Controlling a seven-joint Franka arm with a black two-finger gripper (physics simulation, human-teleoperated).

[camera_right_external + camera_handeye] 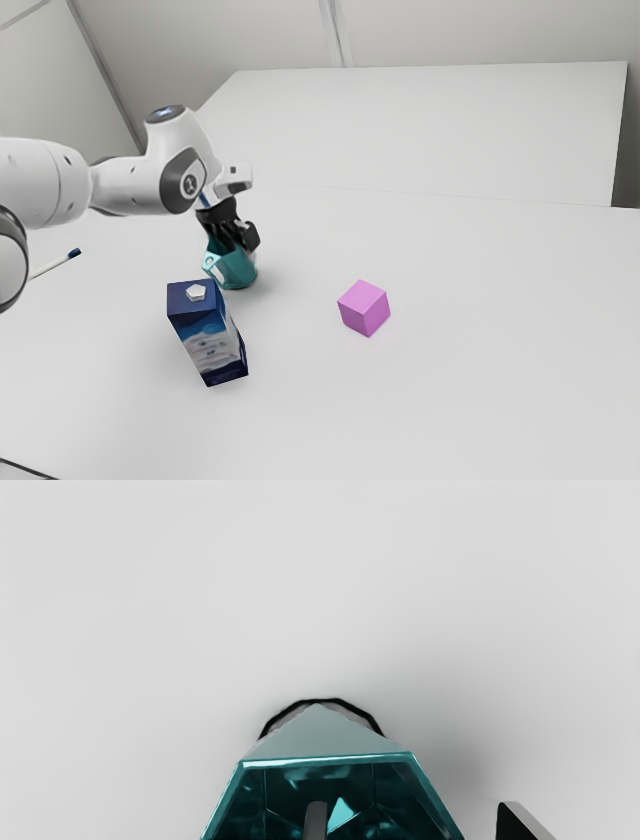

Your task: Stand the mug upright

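The black gripper [238,242] is down at the teal mug [235,270] in the exterior view, on the far side of the milk carton. The mug's mouth faces up toward my hand, with its handle on the exterior view's left; whether its base is flat on the table cannot be told. In the wrist view the gripper [418,821] stands open over the mug [325,737]. One finger [316,820] reaches inside the mouth, and the other [525,825] is outside the wall, apart from it. The mug's lower part in that view is cut off by the picture's edge.
A blue and white carton [208,335] stands close in front of the mug in the exterior view. A pink cube [364,308] lies on the white table [450,400] toward the exterior view's right. A toothbrush [55,264] is at the far left, near the arm.
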